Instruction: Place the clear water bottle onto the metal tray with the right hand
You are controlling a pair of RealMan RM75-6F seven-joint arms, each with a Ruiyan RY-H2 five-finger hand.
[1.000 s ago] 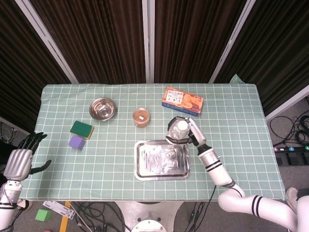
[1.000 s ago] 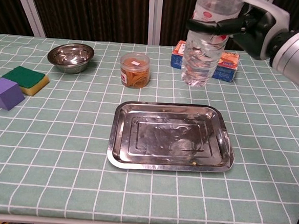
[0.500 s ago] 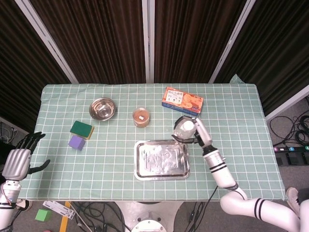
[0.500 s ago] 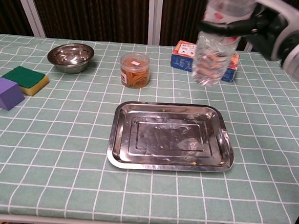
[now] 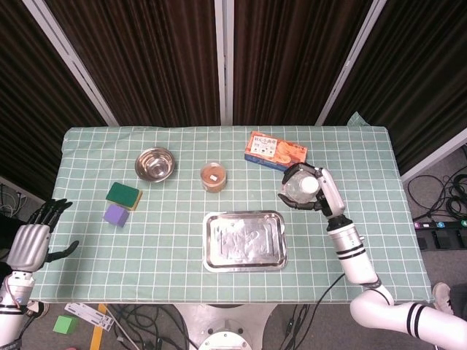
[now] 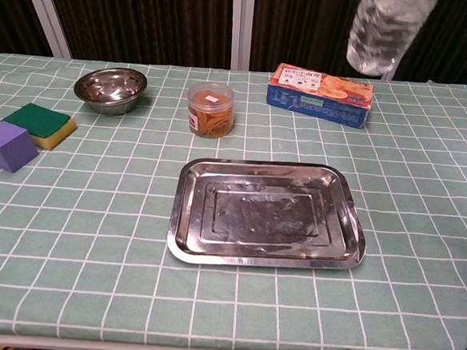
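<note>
My right hand [image 5: 315,188] grips the clear water bottle [image 5: 298,187] and holds it high above the table, to the right of the metal tray [image 5: 245,240] and beyond its far right corner. In the chest view only the bottle's lower part [image 6: 381,31] shows, hanging at the top edge above the cracker box [image 6: 320,94]; the right hand is out of that frame. The metal tray [image 6: 267,214] lies bare at the table's middle front. My left hand [image 5: 29,242] hangs off the table's left edge, fingers spread, holding nothing.
At the back stand a steel bowl [image 5: 155,164], a jar of orange snacks [image 5: 214,177] and an orange-and-blue cracker box [image 5: 275,151]. A green-and-yellow sponge [image 5: 122,195] and a purple cube [image 5: 116,215] sit at the left.
My right hand has carried the bottle up and to the right, away from the tray. In the chest view the hand has left the frame. The left hand has not moved.
</note>
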